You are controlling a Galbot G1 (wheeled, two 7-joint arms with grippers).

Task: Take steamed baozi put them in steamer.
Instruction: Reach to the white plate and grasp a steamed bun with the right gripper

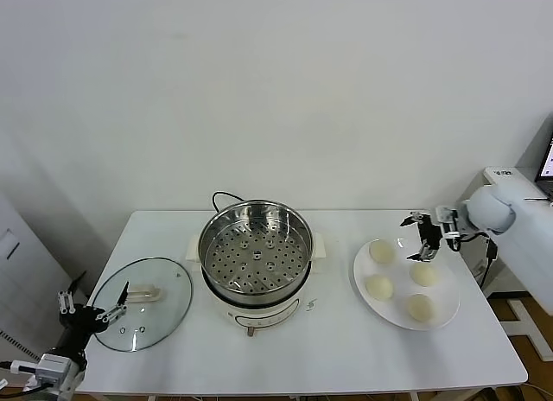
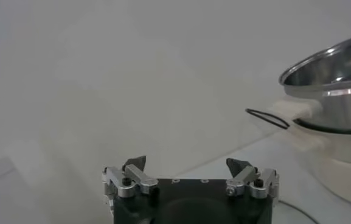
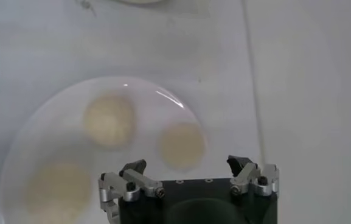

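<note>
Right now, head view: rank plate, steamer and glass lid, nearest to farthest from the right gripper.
Measured from the open right gripper, hovering over the plate's far edge:
1. Plate, directly beneath it on the right, holding four buns.
2. Steamer, table centre.
3. Glass lid, far left, by the left gripper.

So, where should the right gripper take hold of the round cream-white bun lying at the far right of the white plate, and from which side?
Probably from above, across its widest middle. The round cream-white bun is a smooth dome lying flat on the white plate, so only its sides offer a hold. Its neighbours lie apart from it, leaving room for the fingers. The open right gripper already hangs well above the plate, behind that bun.
</note>
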